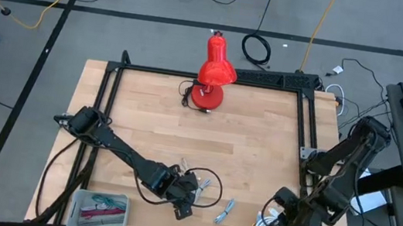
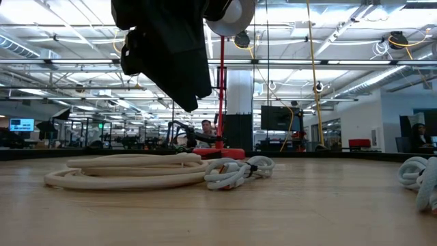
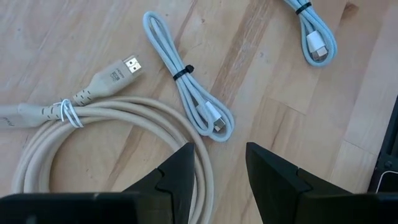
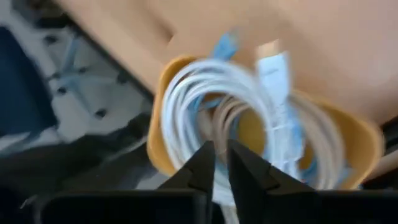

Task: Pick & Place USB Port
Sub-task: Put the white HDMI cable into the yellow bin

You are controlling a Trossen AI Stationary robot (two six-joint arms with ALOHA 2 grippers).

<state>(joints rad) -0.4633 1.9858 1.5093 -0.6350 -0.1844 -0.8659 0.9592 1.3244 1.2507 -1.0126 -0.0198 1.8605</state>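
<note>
Currently hovering: left gripper (image 3: 217, 171), fingers parted and empty, over cream coiled cable (image 3: 112, 143) and bundled light-blue USB cable (image 3: 193, 93) near the table's (image 1: 261, 136) front edge. Right gripper (image 4: 221, 158), fingers nearly closed, nothing visibly held, above yellow bowl (image 4: 348, 155) at front right corner. Best descend straight, straddling one bundle only.

A lamp (image 1: 213, 72) stands at the table's (image 1: 261, 136) far edge; cables (image 1: 207, 188) lie near its front.
</note>
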